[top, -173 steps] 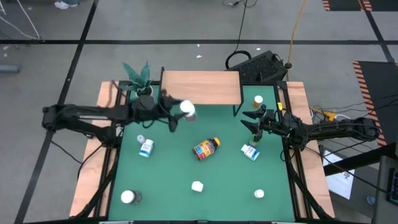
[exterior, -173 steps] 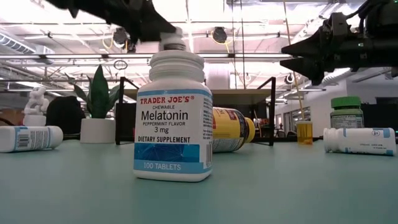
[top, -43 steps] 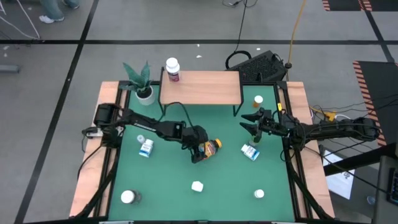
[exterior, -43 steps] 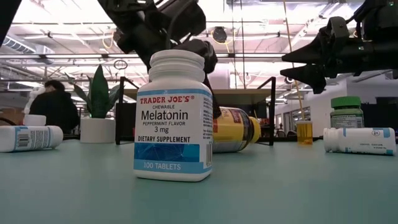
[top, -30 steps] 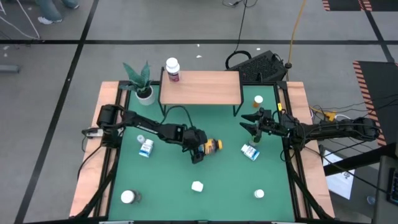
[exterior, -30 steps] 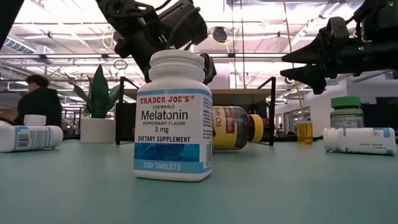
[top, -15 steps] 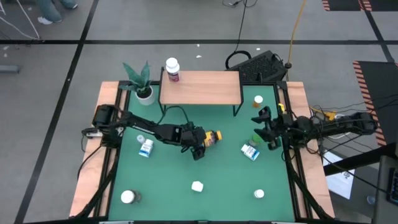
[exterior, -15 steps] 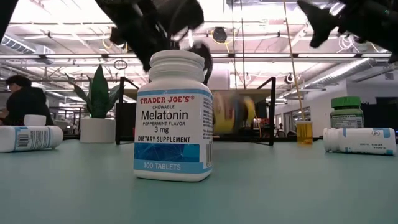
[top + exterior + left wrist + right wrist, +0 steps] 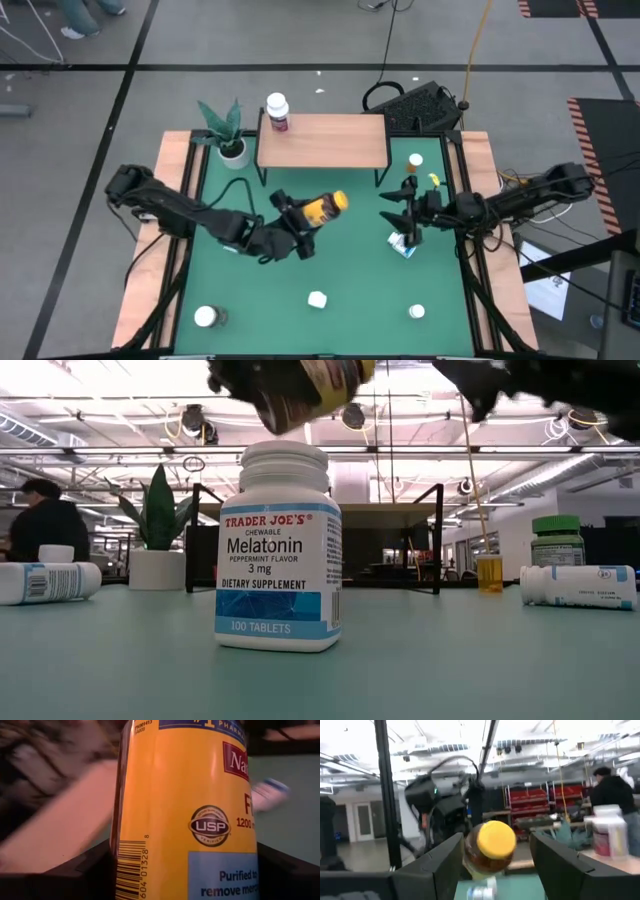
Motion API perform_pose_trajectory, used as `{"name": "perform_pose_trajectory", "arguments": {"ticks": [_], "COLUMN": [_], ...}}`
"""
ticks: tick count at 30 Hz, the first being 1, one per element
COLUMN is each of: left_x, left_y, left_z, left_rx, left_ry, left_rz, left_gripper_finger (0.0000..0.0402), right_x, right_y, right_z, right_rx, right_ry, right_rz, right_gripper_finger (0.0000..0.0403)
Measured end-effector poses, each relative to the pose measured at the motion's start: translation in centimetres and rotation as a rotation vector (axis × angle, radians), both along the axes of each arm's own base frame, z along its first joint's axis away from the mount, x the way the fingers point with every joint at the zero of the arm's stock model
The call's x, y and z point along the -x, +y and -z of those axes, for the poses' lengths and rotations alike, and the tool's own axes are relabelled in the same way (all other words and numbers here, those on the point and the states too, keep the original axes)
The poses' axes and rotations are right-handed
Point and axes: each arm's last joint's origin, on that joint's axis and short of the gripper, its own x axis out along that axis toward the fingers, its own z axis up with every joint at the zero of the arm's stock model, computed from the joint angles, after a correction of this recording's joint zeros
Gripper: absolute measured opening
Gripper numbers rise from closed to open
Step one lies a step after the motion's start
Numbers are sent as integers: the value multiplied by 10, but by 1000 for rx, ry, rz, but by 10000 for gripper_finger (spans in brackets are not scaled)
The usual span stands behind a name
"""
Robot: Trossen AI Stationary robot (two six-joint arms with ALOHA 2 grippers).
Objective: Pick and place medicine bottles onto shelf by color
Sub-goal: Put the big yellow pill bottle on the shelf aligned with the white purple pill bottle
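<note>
The left gripper (image 9: 305, 220) is clamped on the amber bottle (image 9: 325, 207) with the yellow label, holding it tilted in the air above the green table (image 9: 360, 290), in front of the shelf (image 9: 322, 140). A pink-labelled bottle (image 9: 277, 111) stands on the shelf's left end. The right gripper (image 9: 407, 225) hangs with its fingers parted above a white-and-blue bottle (image 9: 402, 245) lying near the table's right side. A melatonin bottle (image 9: 278, 550) stands nearer the front edge.

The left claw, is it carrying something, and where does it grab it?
Yes. The left gripper holds the amber bottle with the yellow label around its body, lifted off the table; its yellow cap points away, free.
</note>
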Motion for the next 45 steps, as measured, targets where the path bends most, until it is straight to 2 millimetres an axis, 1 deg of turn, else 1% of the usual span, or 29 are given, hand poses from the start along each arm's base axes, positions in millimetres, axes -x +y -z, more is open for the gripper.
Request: {"name": "perform_pose_trajectory", "arguments": {"ticks": [4, 8, 11, 14, 18, 20, 24, 26, 28, 32, 37, 40, 42, 45], "left_x": [4, 5, 4, 4, 1, -3, -9, -13, -15, -21, -26, -27, -27, -27], "left_y": [-5, 1, 5, 6, 7, 11, 18, 22, 25, 28, 25, 22, 22, 22], "left_z": [-2, 1, 5, 4, 1, -1, -5, -2, 2, 7, 12, 11, 12, 12], "left_rx": [-68, -67, -73, -66, -48, -18, 42, 52, 54, 65, 86, 93, 100, 100], "left_ry": [-40, -84, -73, -87, -113, -136, -181, -181, -158, -175, -161, -171, -167, -165], "left_rz": [-105, -181, -198, -201, -189, -173, -135, -135, -134, -147, -89, -63, -49, -49], "left_gripper_finger": [309, 314, 320, 316, 315, 322, 333, 331, 327, 326, 335, 333, 331, 334], "right_x": [-30, -55, -66, -72, -79, -83, -92, -95, -100, -110, -120, -123, -124, -124], "right_y": [6, 5, 0, -11, -25, -29, -31, -29, -29, -30, -30, -29, -28, -29], "right_z": [-14, -27, -17, -6, 1, 7, 25, 34, 39, 37, 35, 35, 36, 36], "right_rx": [117, 135, 127, 51, -58, -91, -192, -226, -260, -286, -288, -289, -288, -294], "right_ry": [15, 0, 61, 103, 65, 50, 15, -6, 13, -6, -14, -22, -21, -19], "right_rz": [43, 76, 63, 26, -104, -116, -145, -167, -156, -147, -152, -167, -172, -169], "right_gripper_finger": [224, 225, 238, 264, 313, 338, 380, 394, 397, 395, 394, 393, 387, 362]}}
